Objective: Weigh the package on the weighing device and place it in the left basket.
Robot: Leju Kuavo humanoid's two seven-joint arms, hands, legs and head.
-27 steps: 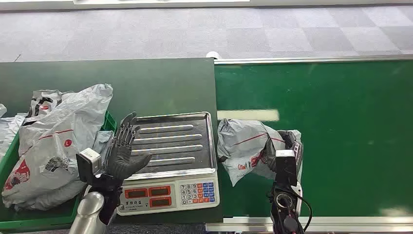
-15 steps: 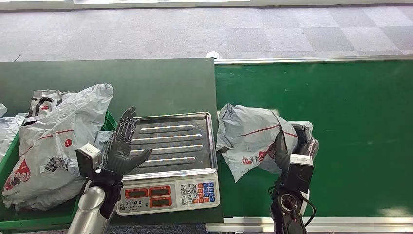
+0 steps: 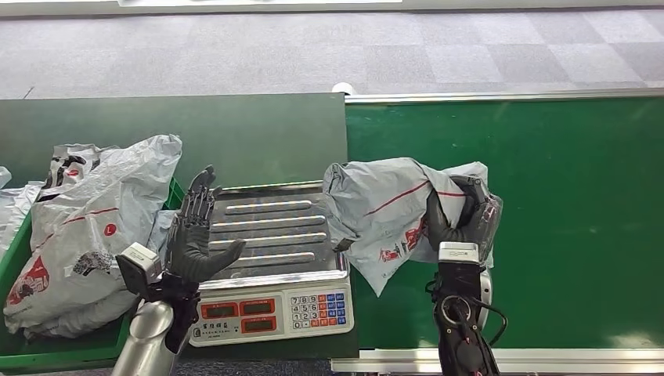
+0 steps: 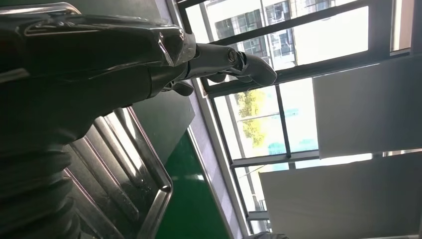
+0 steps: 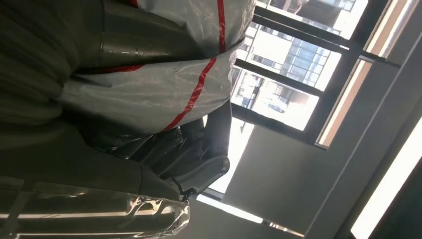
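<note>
From the head view, the right robot hand [image 3: 458, 223] grips the crumpled grey plastic mailer package with red stripe [image 3: 387, 215], lifted over the right edge of the silver ribbed scale tray [image 3: 270, 231]; the left robot hand [image 3: 192, 239] hovers open-fingered at the tray's left edge. In the left wrist view its fingers [image 4: 234, 62] appear spread, holding nothing. The right wrist view shows dark fingers [image 5: 199, 167] wrapped round the package [image 5: 164, 94].

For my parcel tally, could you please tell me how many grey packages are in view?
At least 3: one package held by the right hand beside the scale, a large one in the left basket, another at the frame edge. More may be hidden underneath.
</note>
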